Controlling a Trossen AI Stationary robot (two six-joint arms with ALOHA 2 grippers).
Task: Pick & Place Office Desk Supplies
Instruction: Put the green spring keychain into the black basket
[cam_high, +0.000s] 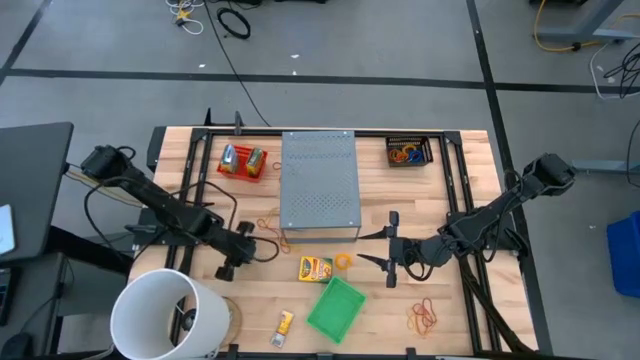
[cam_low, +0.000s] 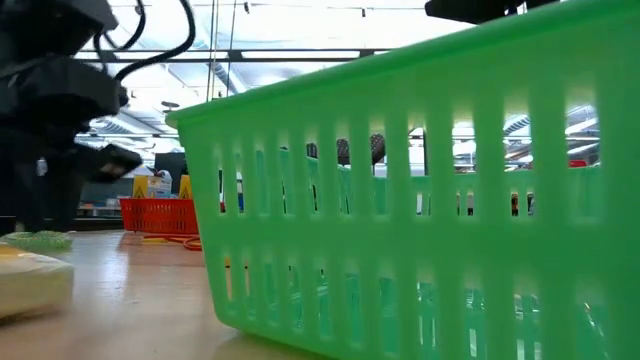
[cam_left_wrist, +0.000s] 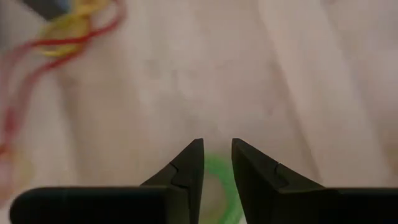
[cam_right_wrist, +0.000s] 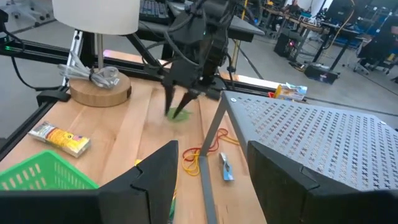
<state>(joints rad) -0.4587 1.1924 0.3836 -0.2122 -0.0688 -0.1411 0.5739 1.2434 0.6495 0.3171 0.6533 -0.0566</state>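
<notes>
Green basket (cam_low: 420, 190) fills the low view, closest to that lens; from above it sits at about 6 o'clock on the table (cam_high: 460, 300), tilted on its footprint. Left end effector (cam_left_wrist: 216, 163) hangs just over a green rubber band (cam_left_wrist: 219, 186): fingers narrowly parted with the wood showing between them, and the loop lying under and behind the tips, not yet pinched as far as I can judge. In the high view this end effector (cam_high: 258, 252) is at roughly 8 o'clock from the grey perforated box (cam_high: 319, 186), with a tangle of red and yellow bands (cam_high: 268, 228) just beside it toward the box. Right end effector (cam_high: 380, 248) waits at about 4 o'clock from the box, fingers spread wide, nothing between them. Other supplies: yellow-orange packet (cam_high: 315, 267) and an orange loop (cam_high: 343, 262) just beside it near table centre, small packet (cam_high: 284, 322) at 7 o'clock, loose bands (cam_high: 424, 317) at 5 o'clock. Step in hand, judged: grasp of the green band. To do it well, lower until one fingertip is inside the loop and one outside, tips touching the wood, then close fully; a thin band slips from a partial close. Keep clear of the red-yellow tangle so only one loop lifts. Lift straight and confirm the band hangs from the fingers before travelling.
</notes>
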